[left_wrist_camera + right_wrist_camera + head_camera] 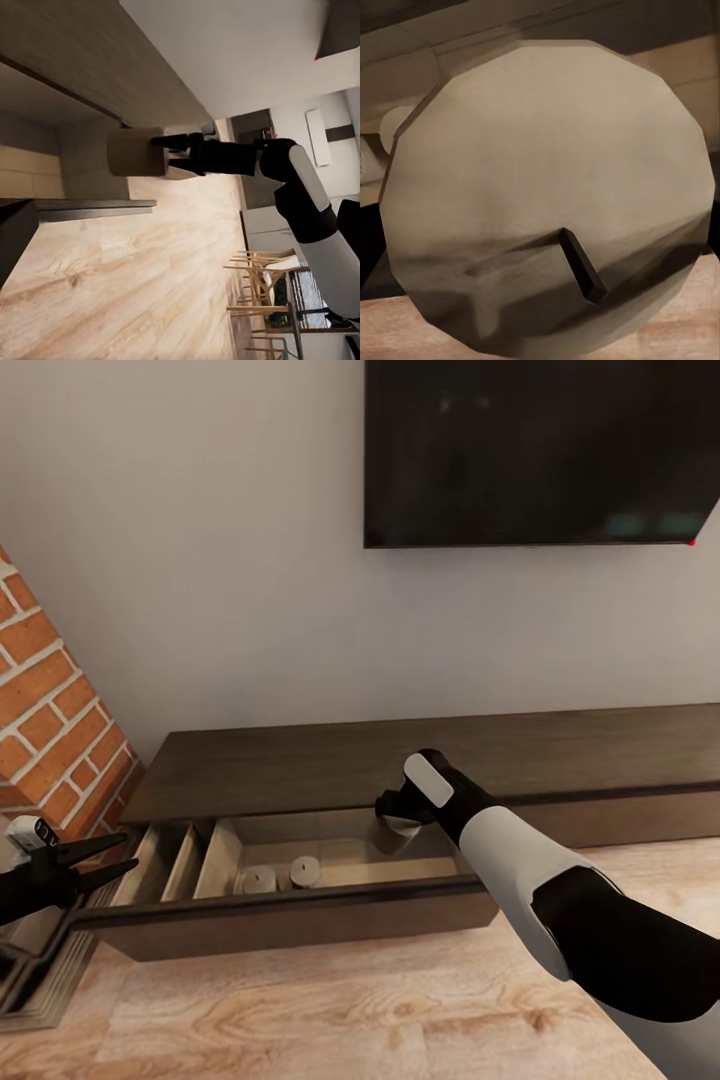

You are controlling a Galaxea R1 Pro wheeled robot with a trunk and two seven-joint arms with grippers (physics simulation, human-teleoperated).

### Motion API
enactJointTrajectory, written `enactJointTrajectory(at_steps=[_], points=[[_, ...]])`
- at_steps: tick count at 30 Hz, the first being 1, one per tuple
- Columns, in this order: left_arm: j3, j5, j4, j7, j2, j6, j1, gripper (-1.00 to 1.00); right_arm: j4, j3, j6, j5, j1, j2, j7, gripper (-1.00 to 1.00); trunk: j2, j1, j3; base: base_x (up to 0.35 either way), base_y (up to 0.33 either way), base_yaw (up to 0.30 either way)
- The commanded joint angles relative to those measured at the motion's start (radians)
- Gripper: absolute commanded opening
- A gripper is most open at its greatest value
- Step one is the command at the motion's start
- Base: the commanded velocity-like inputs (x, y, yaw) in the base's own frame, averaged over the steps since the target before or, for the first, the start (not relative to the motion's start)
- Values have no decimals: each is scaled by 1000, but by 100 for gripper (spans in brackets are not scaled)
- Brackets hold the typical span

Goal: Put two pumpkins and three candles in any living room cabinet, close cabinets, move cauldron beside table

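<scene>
The long dark-brown cabinet stands against the wall with its wide drawer pulled out. Two stubby tan candles stand side by side in the drawer. My right gripper is shut on a third candle, held just above the drawer's right part. That candle is seen end-on in the right wrist view with its dark wick, and from the side in the left wrist view. My left gripper hangs open left of the drawer. The pumpkins and cauldron are out of view.
A dark TV hangs on the wall above the cabinet. A red brick wall rises at the left beside the drawer's end. Light wooden floor lies in front. Wooden chairs stand far behind my right arm.
</scene>
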Motion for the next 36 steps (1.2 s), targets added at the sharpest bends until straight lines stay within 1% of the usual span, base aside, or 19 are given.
enactJointTrajectory(at_steps=[1,10,16,20,30,36], points=[[1,-3,0,-5,0,4,-1,100,-1,5,1,-11,-1,0,-10,-100,0,0,-1,37,34,0],[1,-3,0,-5,0,4,-1,100,-3,8,53,-14,-2,0,-18,-100,0,0,-1,57,66,0],[2,-3,0,-5,0,4,-1,100,-4,10,63,-18,-2,0,-21,-100,0,0,-1,59,68,0],[2,-4,0,-5,0,4,-1,100,-4,10,99,-18,-2,0,-22,-100,0,0,-1,56,62,0],[2,-3,0,-6,0,5,-1,100,-1,10,110,-20,-1,0,-22,-100,0,0,-1,56,54,0],[3,-3,0,-6,0,5,-1,100,2,9,110,-18,-1,0,-22,-100,-42,23,-20,1,1,0]])
